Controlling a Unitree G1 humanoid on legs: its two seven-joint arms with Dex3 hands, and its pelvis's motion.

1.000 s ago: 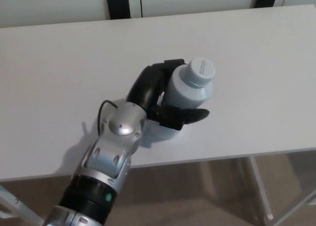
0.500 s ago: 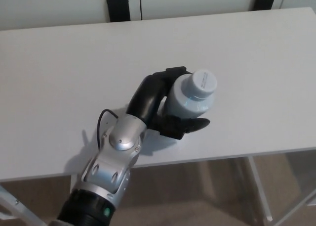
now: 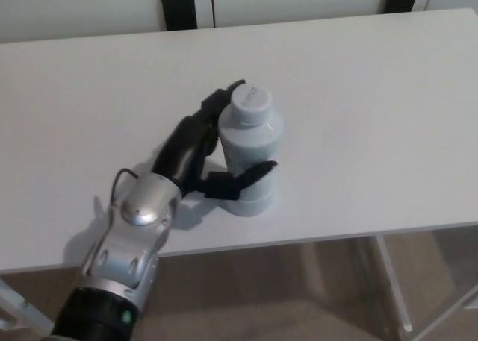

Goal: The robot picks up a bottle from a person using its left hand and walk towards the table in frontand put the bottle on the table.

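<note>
A pale grey-blue bottle (image 3: 249, 151) with a wide screw cap stands upright, its base on the white table (image 3: 358, 110) near the front edge. My left hand (image 3: 205, 158) comes in from the lower left and is opening to let go of the bottle. Its thumb (image 3: 250, 175) crosses the front of the bottle's lower body, and the fingers (image 3: 215, 106) curl round the left and far side by the cap. My right hand does not show in the head view.
The table's front edge (image 3: 336, 236) runs just below the bottle, with table legs and brown floor under it. A pale wall with two dark fittings (image 3: 178, 7) lies behind the table's far edge.
My left hand and the bottle have shifted left together. The bottle went from tilted toward the camera to upright, with its base now on the tabletop.
</note>
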